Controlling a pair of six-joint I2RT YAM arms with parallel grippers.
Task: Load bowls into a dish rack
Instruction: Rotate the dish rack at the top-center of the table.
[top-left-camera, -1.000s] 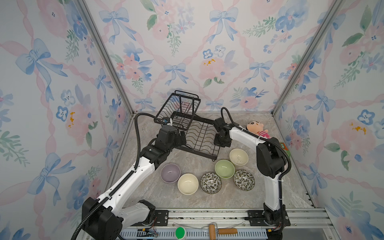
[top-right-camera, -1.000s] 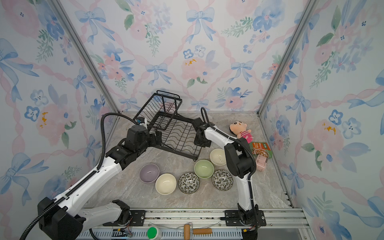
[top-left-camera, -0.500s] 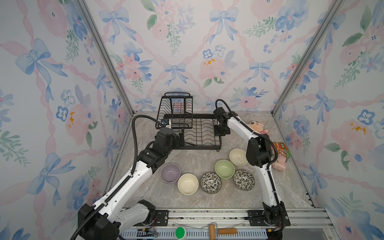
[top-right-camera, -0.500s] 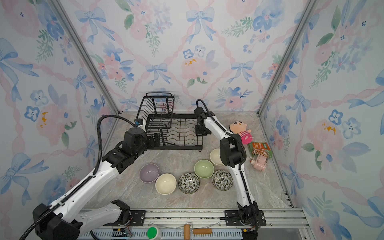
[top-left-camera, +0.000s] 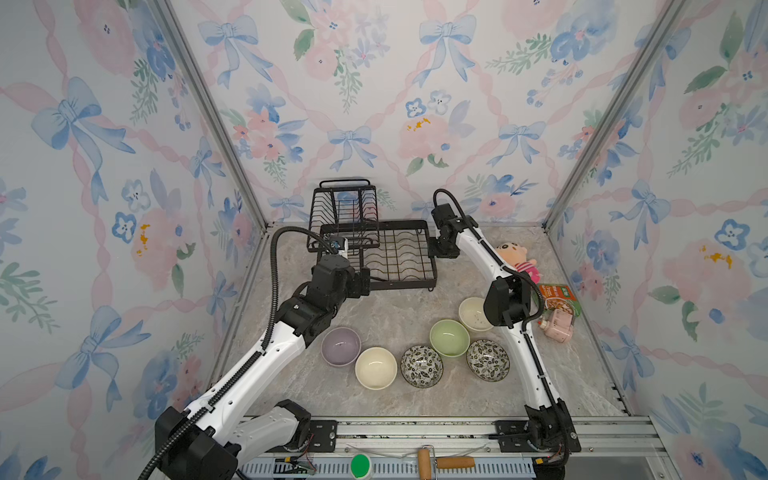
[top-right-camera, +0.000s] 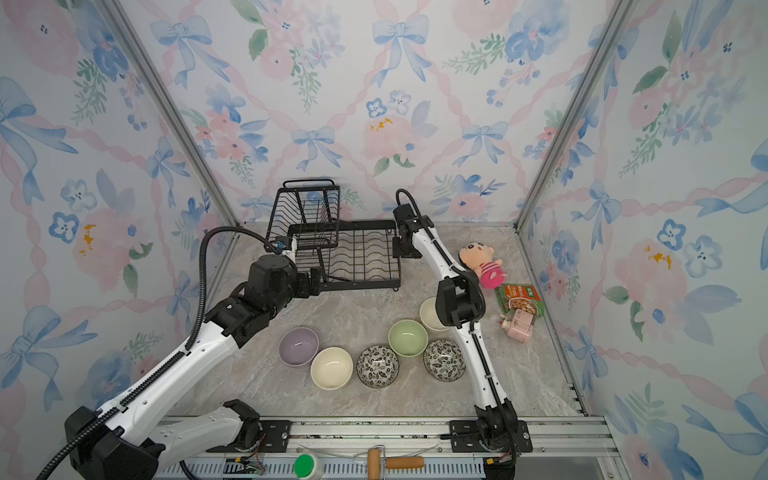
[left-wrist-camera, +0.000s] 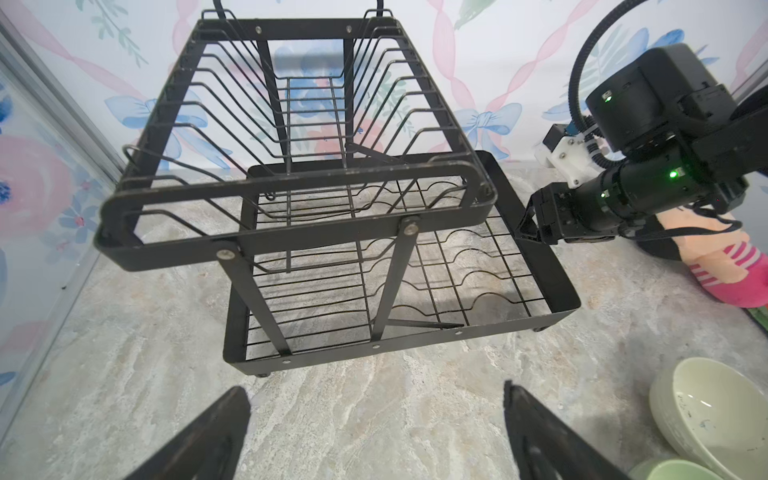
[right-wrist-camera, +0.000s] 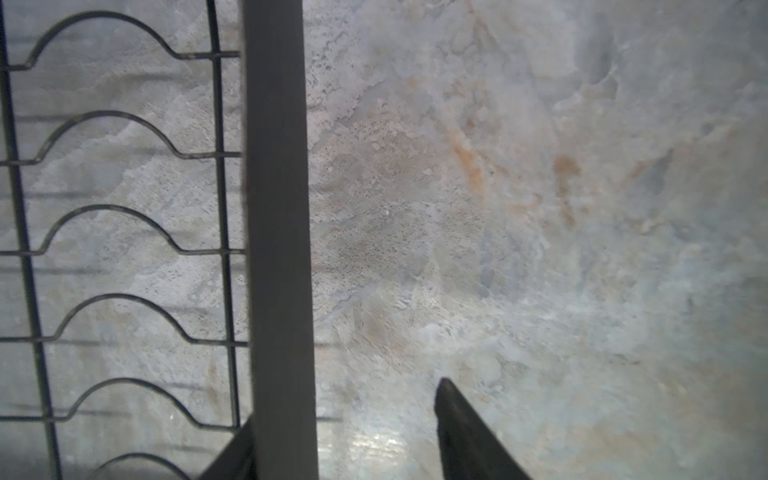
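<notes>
Logged dish rack (top-left-camera: 399, 286) (top-right-camera: 361, 286) as black wire, two tiers: flat rectangular base tray with wavy slot wires, smaller raised basket over its left end. Sat level on its feet, far back, no bowl in it. Counted six bowls, all upright, mouths up, clustered well in front of rack. Noted lavender bowl (top-left-camera: 340, 346) leftmost, near cream bowl (top-left-camera: 376, 368) just beside it, then left leaf-patterned bowl (top-left-camera: 421, 366), pale green bowl (top-left-camera: 449, 337) slightly farther back, right leaf-patterned bowl (top-left-camera: 488, 360), far cream bowl (top-left-camera: 473, 313) closest to rack, partly hidden. Couldn't confirm whether neighbours touched.
</notes>
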